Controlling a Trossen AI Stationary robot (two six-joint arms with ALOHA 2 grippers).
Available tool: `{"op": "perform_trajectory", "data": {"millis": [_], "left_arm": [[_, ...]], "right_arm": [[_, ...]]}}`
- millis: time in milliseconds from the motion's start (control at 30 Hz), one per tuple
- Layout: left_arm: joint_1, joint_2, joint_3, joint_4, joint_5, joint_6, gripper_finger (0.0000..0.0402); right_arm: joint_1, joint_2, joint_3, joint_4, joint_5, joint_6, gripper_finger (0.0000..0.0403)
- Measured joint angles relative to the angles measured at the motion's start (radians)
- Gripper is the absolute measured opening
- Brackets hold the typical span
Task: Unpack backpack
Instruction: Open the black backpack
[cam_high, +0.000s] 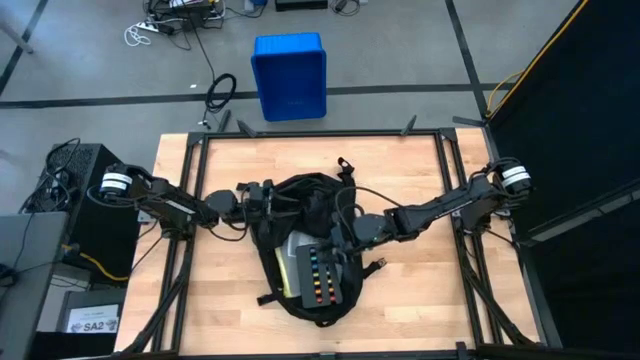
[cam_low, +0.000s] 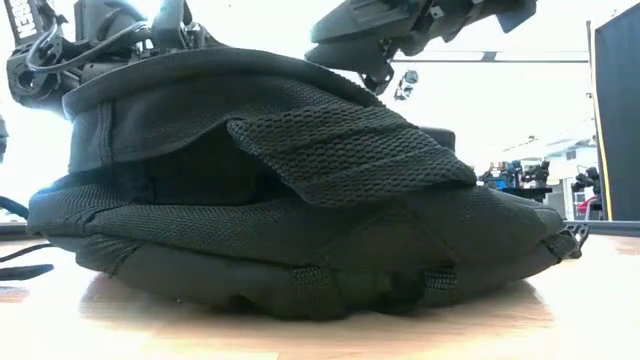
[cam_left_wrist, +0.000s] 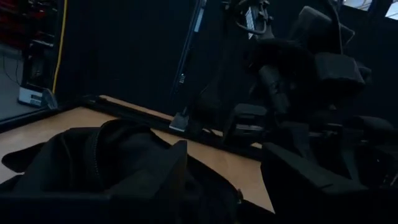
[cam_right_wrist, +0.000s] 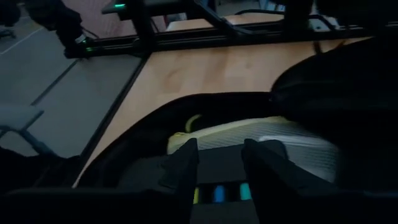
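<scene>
Lying at table (cam_high: 420, 200) centre, the backpack (cam_high: 315, 195) is open toward 6 o'clock, exposing a black case with coloured markers (cam_high: 322, 278). Left gripper (cam_high: 262, 192) clamps the backpack's 9 o'clock edge. Right gripper (cam_high: 345, 243), at 3 o'clock, grips the case's edge.

The backpack (cam_high: 305, 250) lay mid-tabletop (cam_high: 410, 300), a case (cam_high: 322, 275) in its opening; a bin (cam_high: 290, 75) stood on the floor beyond.

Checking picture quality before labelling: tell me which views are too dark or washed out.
Low view: bright backlight washes out the room, leaving the backpack a dark shape. Left wrist view: very dark, the fabric barely readable. Right wrist view: dim but legible. High view: evenly lit.
</scene>
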Motion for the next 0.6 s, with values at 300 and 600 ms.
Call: {"op": "perform_trajectory", "data": {"millis": [300,600], "left_arm": [[0.000,0.000,0.000,0.067,0.056,0.000,0.0176],[0.000,0.000,0.000,0.152,0.149,0.022,0.0176]], "right_arm": [[0.068,0.000,0.000,0.000,-0.002,0.000,0.0108],[0.114,0.000,0.000,0.001,-0.031,0.085,0.0116]]}}
